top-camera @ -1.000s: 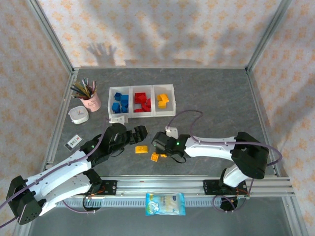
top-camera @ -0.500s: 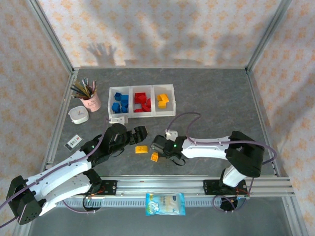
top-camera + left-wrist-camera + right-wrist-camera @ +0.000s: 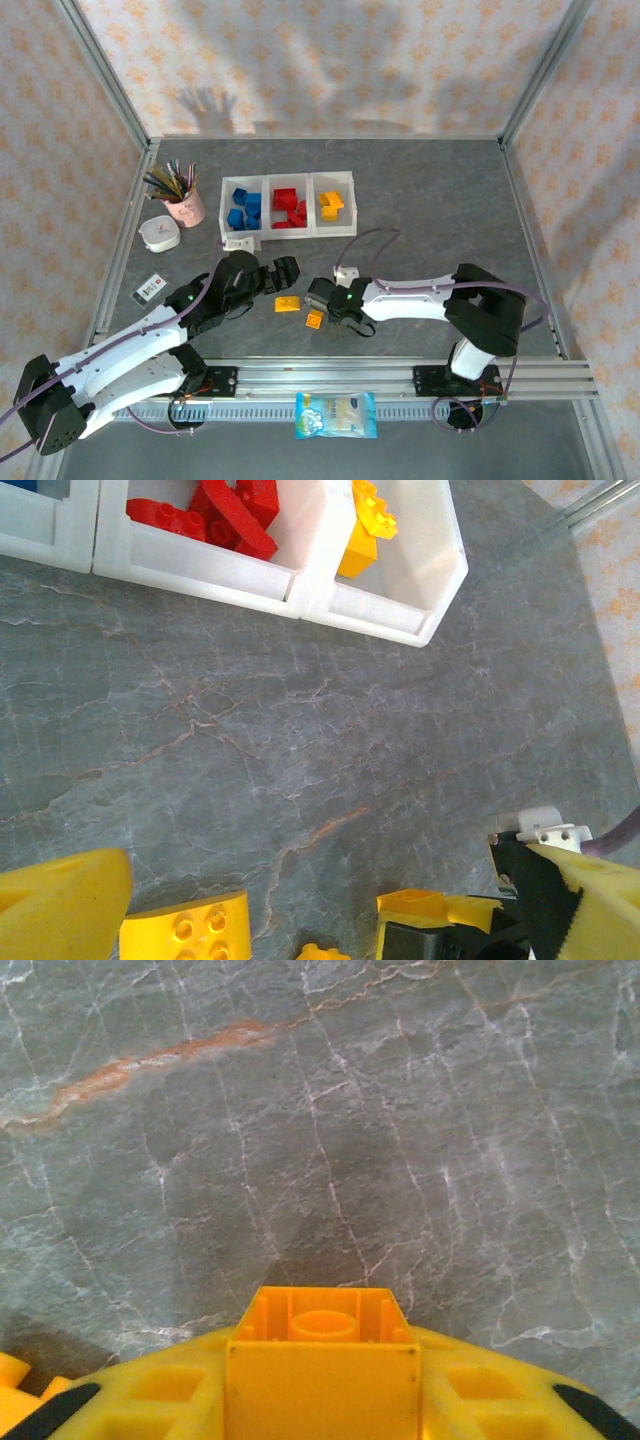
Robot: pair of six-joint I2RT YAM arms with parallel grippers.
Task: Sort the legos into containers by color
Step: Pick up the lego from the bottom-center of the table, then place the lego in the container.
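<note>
You have the right claw (image 3: 321, 310) closing on an orange-yellow lego (image 3: 322, 1375) at the near middle of the grey surface (image 3: 430, 200), the left claw (image 3: 283, 272) spread wide just left of it by a second yellow lego (image 3: 288, 303), and the containers (image 3: 309, 190) farther back.

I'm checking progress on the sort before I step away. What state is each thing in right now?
left end effector, open, empty.
right end effector, closing on a yellow-orange brick.
loose yellow brick, lying studs up on the table, not yet sorted.
containers, open-topped, holding blue bricks, red bricks and yellow bricks, one colour per bin.
pencil cup, upright.
</note>
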